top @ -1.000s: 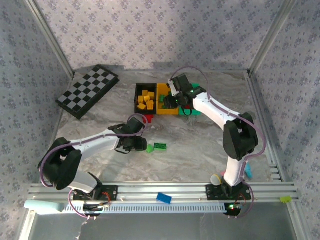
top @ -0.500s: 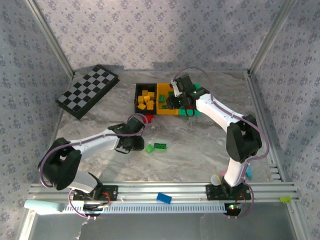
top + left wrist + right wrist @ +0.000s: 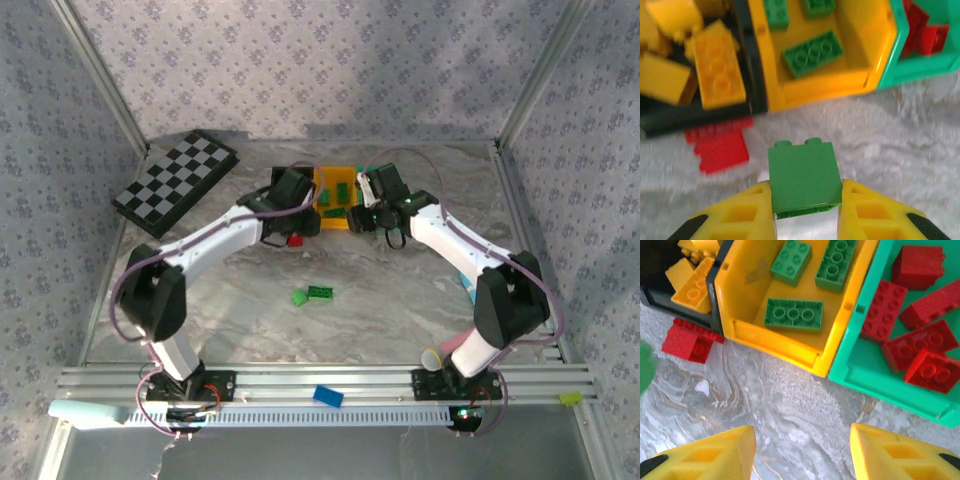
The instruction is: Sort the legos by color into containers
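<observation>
— Top external?
— Fixed high behind the near edge of the table [image 3: 400, 300], looking down and forward, far enough to take in the whole surface.
— Left wrist?
— Very close and low, aimed at the front walls of the black bin [image 3: 700, 117] and yellow-orange bin [image 3: 815, 90].
— Right wrist?
— Close too, steeper, over the yellow-orange bin and green bin [image 3: 880, 377].
— Shared?
— Yellow-orange bin in all three; red brick [image 3: 687, 342] beside the black bin in both wrist views.

Robot lab test cell: aluminium frame rail [image 3: 330, 378], patterned fabric walls [image 3: 300, 70] enclosing marble-look tabletop [image 3: 380, 310].
</observation>
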`<state>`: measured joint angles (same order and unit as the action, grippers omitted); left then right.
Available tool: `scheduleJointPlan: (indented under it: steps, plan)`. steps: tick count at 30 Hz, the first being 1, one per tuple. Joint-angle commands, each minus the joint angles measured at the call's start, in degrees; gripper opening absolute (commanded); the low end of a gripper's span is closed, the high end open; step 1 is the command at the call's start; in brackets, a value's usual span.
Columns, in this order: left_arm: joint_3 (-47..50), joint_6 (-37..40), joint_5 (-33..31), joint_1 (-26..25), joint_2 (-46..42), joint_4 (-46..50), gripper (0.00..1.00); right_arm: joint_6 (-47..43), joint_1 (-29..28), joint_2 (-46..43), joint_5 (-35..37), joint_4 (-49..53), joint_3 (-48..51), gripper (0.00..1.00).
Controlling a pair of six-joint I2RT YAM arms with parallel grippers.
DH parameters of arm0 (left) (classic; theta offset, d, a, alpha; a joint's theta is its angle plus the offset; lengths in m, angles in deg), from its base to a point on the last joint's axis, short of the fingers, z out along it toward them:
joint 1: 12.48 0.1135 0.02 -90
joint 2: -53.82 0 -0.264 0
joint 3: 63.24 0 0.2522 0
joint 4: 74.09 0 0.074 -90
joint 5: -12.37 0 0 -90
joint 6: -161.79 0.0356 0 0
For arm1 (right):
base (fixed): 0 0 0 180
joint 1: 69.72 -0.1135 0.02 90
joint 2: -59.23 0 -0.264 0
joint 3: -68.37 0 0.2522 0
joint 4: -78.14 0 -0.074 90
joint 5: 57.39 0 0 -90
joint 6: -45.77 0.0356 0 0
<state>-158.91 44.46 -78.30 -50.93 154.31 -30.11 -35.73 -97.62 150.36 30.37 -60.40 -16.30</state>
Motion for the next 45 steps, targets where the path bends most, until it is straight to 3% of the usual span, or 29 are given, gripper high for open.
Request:
scheduleJointPlan:
  steps: [1,9,14,19,29,38,42,45]
  plan:
    - [-9.3,3.9,2.2,2.1,7.0,2.0,0.28,1.7,0.4,-3.9,0.2,1.1,4.6,0.54]
    - [-37.6,8.2,2.2,3.0,27.0,11.3,0.30,2.8,-2.4,-8.5,-4.8,0.1,12.4,0.54]
    - [-45.5,8.9,1.3,3.3,32.3,15.5,0.62,-0.6,-11.1,-8.8,-8.0,1.3,14.6,0.55]
    - [-38.6,8.6,0.7,3.2,26.3,12.1,0.78,-3.2,-18.5,-7.6,-11.9,-0.1,18.1,0.61]
    - [-16.5,6.6,-0.4,3.2,7.9,3.1,0.79,-8.4,-22.3,4.7,-6.2,0.2,11.1,0.73]
    - [-0.8,3.5,-2.9,3.4,-4.5,-0.7,0.79,-12.4,-22.7,11.1,-5.4,1.7,5.8,0.73]
    - [2.8,2.5,-3.1,3.9,-7.1,-1.4,0.79,-13.1,-23.1,13.7,-6.1,2.5,4.2,0.70]
    - [4.8,1.9,-2.8,4.5,-8.4,-1.9,0.79,-13.0,-23.4,14.7,-5.7,3.0,3.7,0.55]
